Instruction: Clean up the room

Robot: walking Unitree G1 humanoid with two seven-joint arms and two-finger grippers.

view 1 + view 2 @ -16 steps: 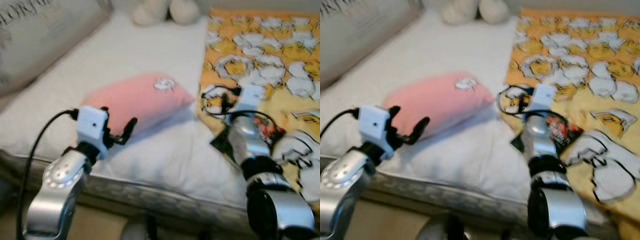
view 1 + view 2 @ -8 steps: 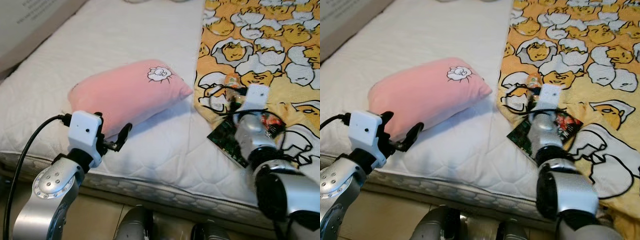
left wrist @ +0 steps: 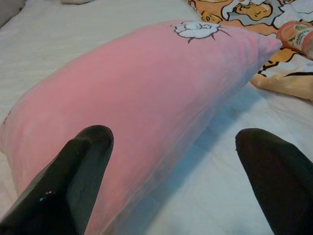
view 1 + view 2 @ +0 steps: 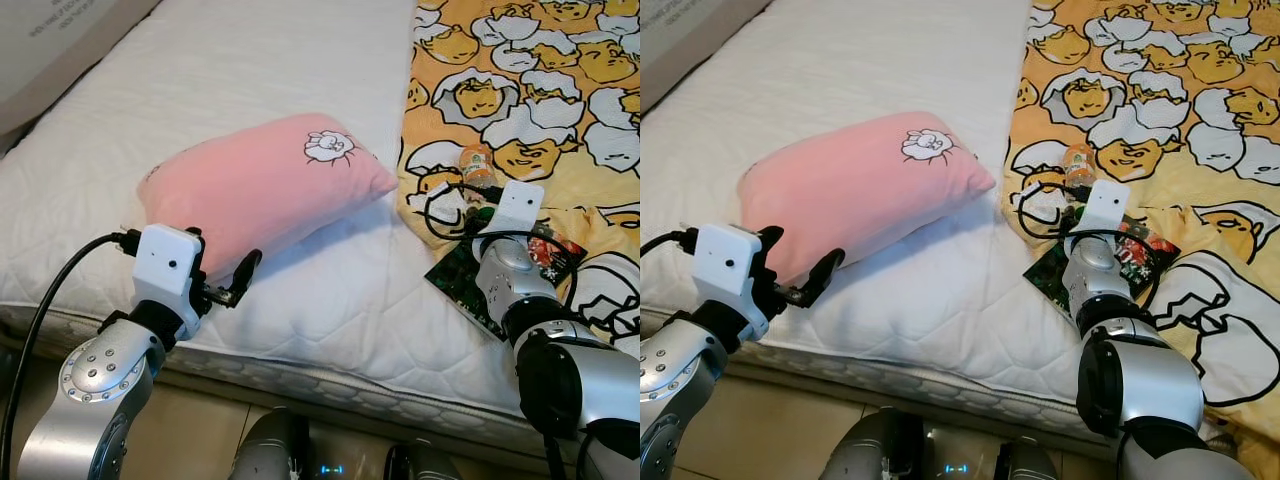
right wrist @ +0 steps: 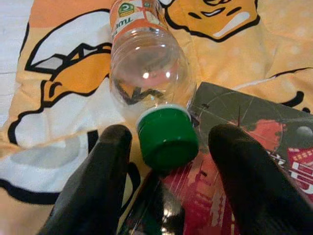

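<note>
Right gripper (image 5: 166,161) spread wide, the green cap of an empty plastic bottle (image 5: 146,63) lying between its fingers on the yellow blanket (image 4: 560,90); dark snack packet (image 5: 254,132) just under them. Left gripper (image 3: 181,166) wide, its fingers astride the near end of the pink pillow (image 4: 260,190) on the white mattress (image 4: 230,70).

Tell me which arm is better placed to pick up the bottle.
Right. The right end effector is open with its fingers either side of the bottle, just short of the green cap. The left end effector is open before the pink pillow, across the bed from the bottle.
</note>
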